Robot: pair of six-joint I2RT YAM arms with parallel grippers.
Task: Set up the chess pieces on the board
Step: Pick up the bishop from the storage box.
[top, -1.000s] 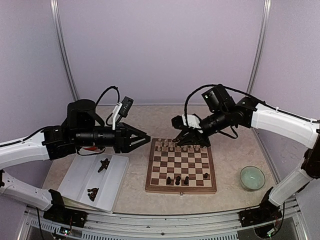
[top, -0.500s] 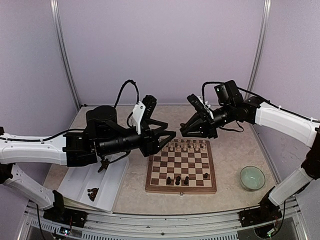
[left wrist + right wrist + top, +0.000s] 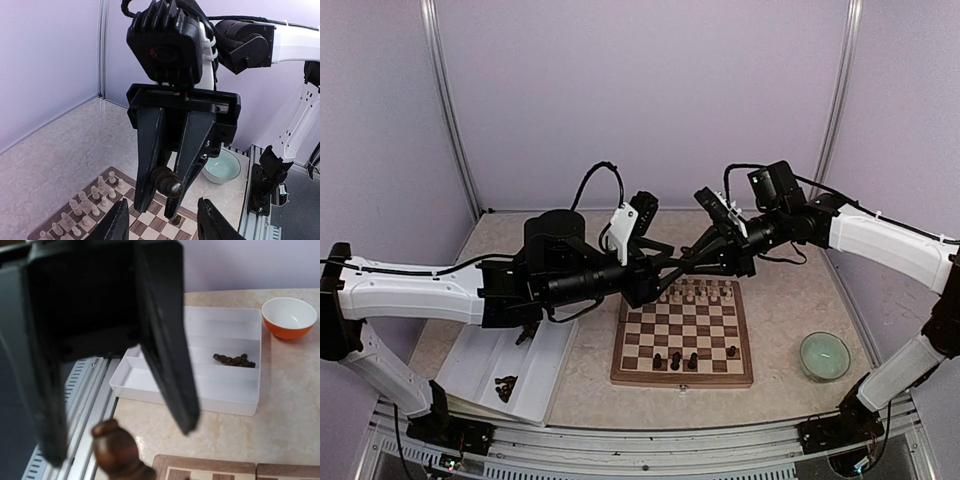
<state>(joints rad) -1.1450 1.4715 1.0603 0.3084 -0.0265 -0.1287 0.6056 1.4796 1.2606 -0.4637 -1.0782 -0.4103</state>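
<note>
My right gripper (image 3: 690, 264) hangs above the board (image 3: 670, 330). It is shut on a dark chess piece (image 3: 166, 182), whose knob also shows below my left gripper's fingers in the right wrist view (image 3: 116, 450). My left gripper (image 3: 670, 271) faces it tip to tip. Its fingers (image 3: 120, 222) stand apart with nothing between them. Several dark pieces (image 3: 675, 360) stand on the board's near rows. Cream pieces (image 3: 685, 293) fill the far rows.
A white divided tray (image 3: 545, 385) lies left of the board with small heaps of dark pieces (image 3: 506, 382); it also shows in the right wrist view (image 3: 200, 385). A pale green bowl (image 3: 824, 355) sits at the right. An orange bowl (image 3: 289, 317) stands beyond the tray.
My left arm has swung right from above the tray to meet the right gripper. My right gripper rose off the board's far rows over the past second.
</note>
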